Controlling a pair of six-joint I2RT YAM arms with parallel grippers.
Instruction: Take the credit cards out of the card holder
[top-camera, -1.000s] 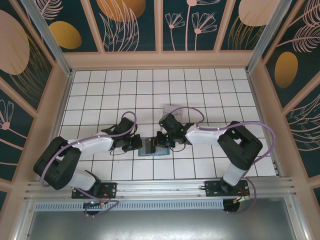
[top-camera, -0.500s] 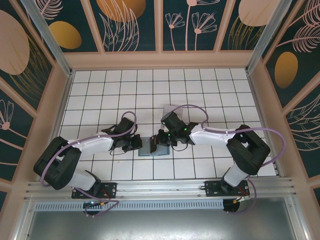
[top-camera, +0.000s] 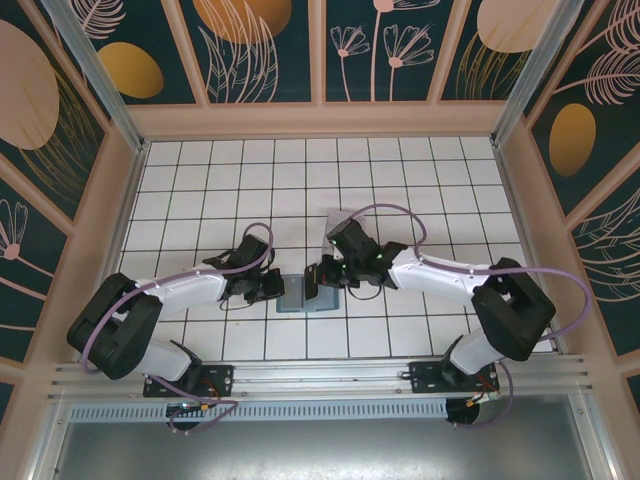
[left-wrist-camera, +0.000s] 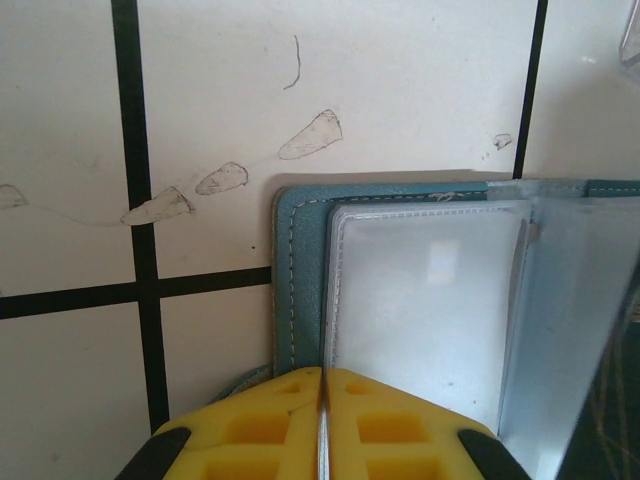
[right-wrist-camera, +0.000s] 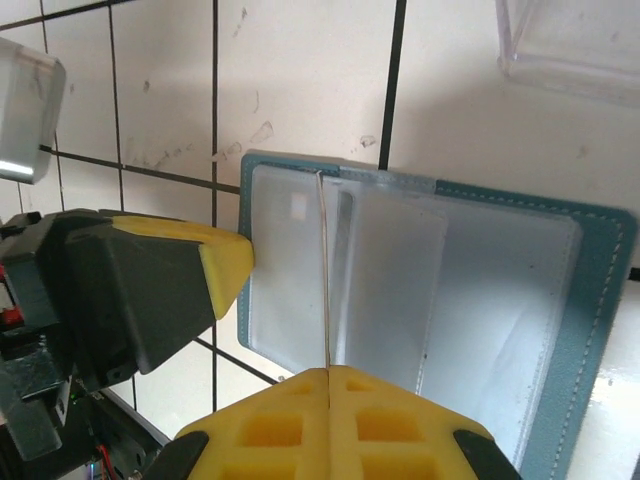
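Setting: white tiled table (top-camera: 200, 180) with black grid lines is sitting inside walls (top-camera: 260, 50) painted with dark teal panels, pale leaves, flowers and orange ovals; faint smudges are showing on the tiles in the wrist views.
Left arm: left arm (top-camera: 150, 300) is reaching from the near-left corner toward the table's middle, lying low over the tiles.
Left gripper: left gripper (left-wrist-camera: 322, 390) is pressing its yellow fingertips together on the card holder's left edge; only a thin seam is showing between them.
Card holder: card holder (right-wrist-camera: 595, 300) is lying open and flat on the tiles near the table's middle, between the two grippers; its teal stitched rim is framing clear plastic pockets.
Pocket: left pocket (left-wrist-camera: 420, 300) is showing a pale rectangle behind the plastic; whether that is one of the credit cards cannot be told.
Credit card: dark credit card is being held up off the flat pockets, tilted; from the right wrist it is appearing edge-on as a thin line.
Right gripper: right gripper (right-wrist-camera: 328, 385) is clamping its yellow fingertips on an edge of that credit card, holding it raised above the open pockets.
Clear tray: clear tray (right-wrist-camera: 570, 45) is sitting on the tiles just beyond the card holder, apart from it.
Right arm: right arm (top-camera: 470, 285) is stretching leftward from the near-right corner; a purple cable (top-camera: 400, 215) is looping over it.
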